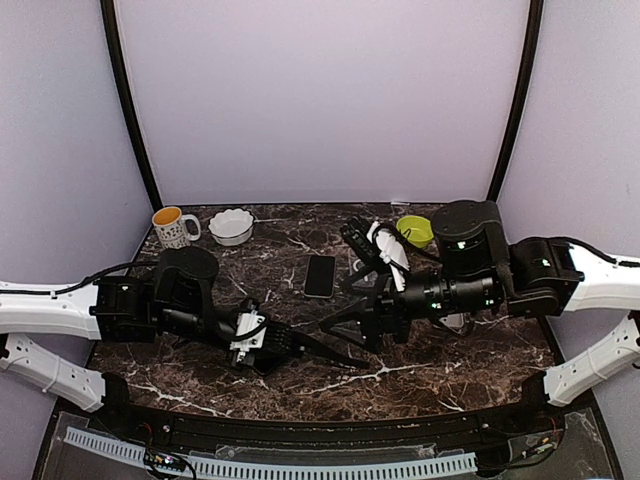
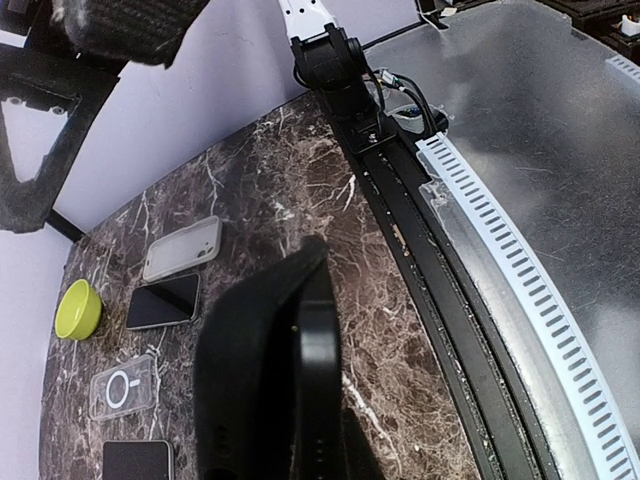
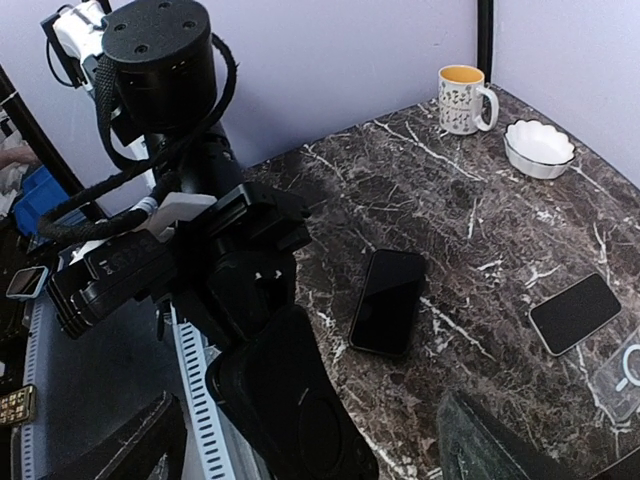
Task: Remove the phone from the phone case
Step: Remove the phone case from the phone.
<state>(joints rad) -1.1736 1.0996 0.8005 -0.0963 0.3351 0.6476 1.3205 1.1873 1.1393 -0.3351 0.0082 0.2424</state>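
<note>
A black phone case (image 1: 318, 350) hangs well above the table near the front, with my left gripper (image 1: 283, 344) shut on its near end. In the right wrist view its matte back (image 3: 300, 410), with a faint ring, faces the camera and hides the phone. In the left wrist view the case (image 2: 255, 370) fills the foreground edge-on. A glossier dark edge (image 2: 320, 375), seemingly the phone's side, stands against its right wall. My right gripper (image 1: 350, 332) is open, its fingers (image 3: 145, 445) standing either side of the case's free end without touching it.
A bare phone (image 1: 320, 275) lies at mid-table, and another phone (image 3: 575, 312) lies farther right. A frosted case (image 2: 183, 248) and a clear ringed case (image 2: 122, 385) lie nearby. A mug (image 1: 172, 226), a white bowl (image 1: 231, 226) and a green bowl (image 1: 414, 230) line the back edge.
</note>
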